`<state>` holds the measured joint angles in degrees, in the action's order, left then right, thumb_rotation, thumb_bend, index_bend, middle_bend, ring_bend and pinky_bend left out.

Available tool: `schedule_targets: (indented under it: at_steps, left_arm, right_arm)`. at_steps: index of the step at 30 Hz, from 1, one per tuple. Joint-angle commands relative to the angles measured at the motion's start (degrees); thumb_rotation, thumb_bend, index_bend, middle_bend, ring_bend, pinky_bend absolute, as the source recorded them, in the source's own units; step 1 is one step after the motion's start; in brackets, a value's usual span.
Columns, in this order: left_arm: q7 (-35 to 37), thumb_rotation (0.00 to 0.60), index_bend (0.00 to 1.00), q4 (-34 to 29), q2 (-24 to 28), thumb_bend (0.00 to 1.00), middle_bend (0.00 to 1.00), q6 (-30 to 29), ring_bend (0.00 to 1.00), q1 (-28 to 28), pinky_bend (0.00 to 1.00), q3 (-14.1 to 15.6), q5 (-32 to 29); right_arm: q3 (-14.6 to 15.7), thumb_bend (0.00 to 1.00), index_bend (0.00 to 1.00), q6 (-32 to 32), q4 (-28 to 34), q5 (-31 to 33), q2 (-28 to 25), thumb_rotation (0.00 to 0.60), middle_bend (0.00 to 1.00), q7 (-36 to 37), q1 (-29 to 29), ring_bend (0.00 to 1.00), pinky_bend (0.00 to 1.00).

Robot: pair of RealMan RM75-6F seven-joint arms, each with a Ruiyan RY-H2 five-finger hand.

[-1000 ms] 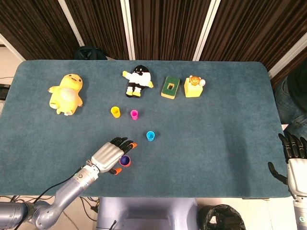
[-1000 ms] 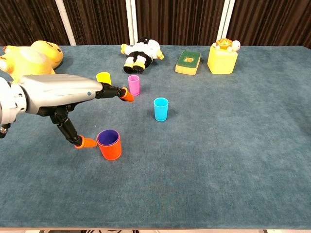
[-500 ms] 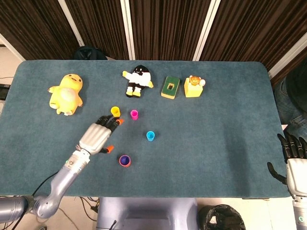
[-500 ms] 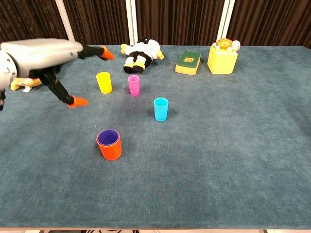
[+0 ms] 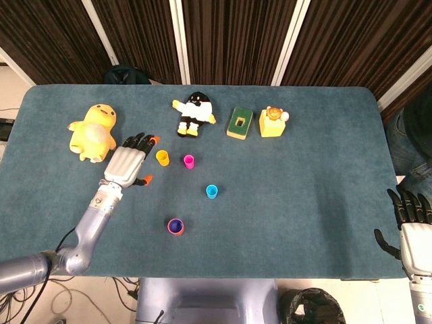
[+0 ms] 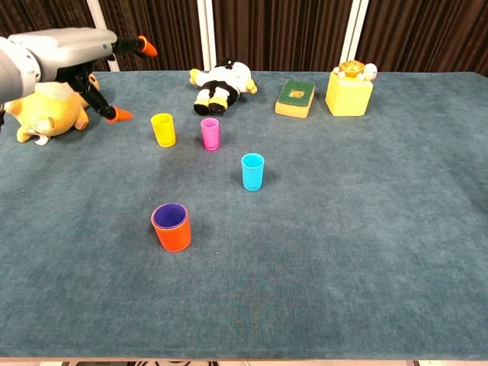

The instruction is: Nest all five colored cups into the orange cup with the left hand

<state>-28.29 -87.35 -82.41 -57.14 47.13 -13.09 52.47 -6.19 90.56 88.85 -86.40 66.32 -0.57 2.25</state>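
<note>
Head view: left hand (image 5: 127,164) hovers w/ fingers spread & empty, just left of the yellow cup (image 5: 162,157), pink cup (image 5: 189,160) beside that, blue cup (image 5: 212,192) nearer centre, orange cup (image 5: 175,226) w/ purple cup (image 5: 175,224) nested inside near the front edge; right hand (image 5: 407,216) at far right, fingers apart, holding nothing. Chest view: left hand (image 6: 72,46) raised at upper left over a yellow plush (image 6: 46,109), orange cup (image 6: 171,228) standing upright in front, well apart from it, blue cup (image 6: 252,171) behind and to its right

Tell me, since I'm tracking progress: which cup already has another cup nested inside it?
The orange cup, nearest the table's front edge: a purple cup sits inside it. The yellow, pink and blue cups stand alone.
</note>
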Motion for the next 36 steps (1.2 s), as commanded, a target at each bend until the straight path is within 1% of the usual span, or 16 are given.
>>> schedule_targets:
  at_steps: [1, 4, 8, 13, 16, 23, 25, 30, 36]
  left_arm:
    - [-4.7, 0.600, 0.10, 3.1, -3.3, 0.22, 0.08, -1.2, 0.00, 2.5, 0.15, -1.8, -4.6]
    - [-6.2, 0.600, 0.11, 4.4, -4.7, 0.22, 0.08, -0.7, 0.00, 3.7, 0.15, -2.6, -7.4]
    - [-8.6, 0.600, 0.11, 7.8, -7.0, 0.22, 0.09, 1.0, 0.00, 5.6, 0.15, -3.3, -12.4]
    - [-7.7, 0.600, 0.12, 12.0, -9.7, 0.22, 0.09, 4.0, 0.00, 6.7, 0.15, -3.7, -15.6]
    - [-7.2, 0.600, 0.15, 14.5, -10.9, 0.22, 0.10, 5.4, 0.00, 7.1, 0.15, -3.3, -15.8]
    - [-4.2, 0.600, 0.21, 21.3, -15.0, 0.22, 0.11, 7.6, 0.00, 7.9, 0.15, -2.8, -13.9]
    - [-3.4, 0.600, 0.24, 23.6, -16.4, 0.22, 0.12, 7.8, 0.00, 8.3, 0.15, -3.0, -13.5]
    - [-2.8, 0.600, 0.31, 27.1, -18.6, 0.22, 0.12, 8.8, 0.00, 9.0, 0.15, -3.0, -13.4]
    - [-2.3, 0.600, 0.31, 31.0, -21.1, 0.22, 0.13, 9.2, 0.00, 9.7, 0.15, -2.9, -12.7]
  right_arm:
    - [0.0, 0.37, 0.07, -0.1, 0.0, 0.0, 0.0, 0.600, 0.05, 0.0, 0.0, 0.07, 0.04]
    - [0.0, 0.37, 0.07, -0.1, 0.0, 0.0, 0.0, 0.600, 0.05, -0.1, 0.0, 0.07, 0.04]
    - [-0.1, 0.37, 0.07, 0.1, 0.0, 0.2, 0.0, 0.600, 0.05, 0.0, 0.0, 0.07, 0.04]
    - [0.0, 0.37, 0.07, -0.3, -0.2, 0.3, 0.1, 0.600, 0.05, 0.0, 0.0, 0.07, 0.04]
    - [0.0, 0.37, 0.07, -0.3, -0.3, 0.3, 0.1, 0.600, 0.05, 0.0, 0.1, 0.07, 0.04]
    - [-0.1, 0.37, 0.07, -0.7, -0.4, 0.6, 0.3, 0.600, 0.05, -0.1, 0.2, 0.07, 0.04]
    - [0.0, 0.37, 0.07, -0.8, -0.5, 0.5, 0.3, 0.600, 0.05, -0.2, 0.3, 0.07, 0.04]
    - [-0.1, 0.37, 0.07, -0.7, -0.5, 0.7, 0.3, 0.600, 0.05, -0.1, 0.2, 0.07, 0.04]
    - [-0.2, 0.37, 0.07, -0.5, -0.5, 0.8, 0.2, 0.600, 0.05, 0.1, 0.1, 0.07, 0.04]
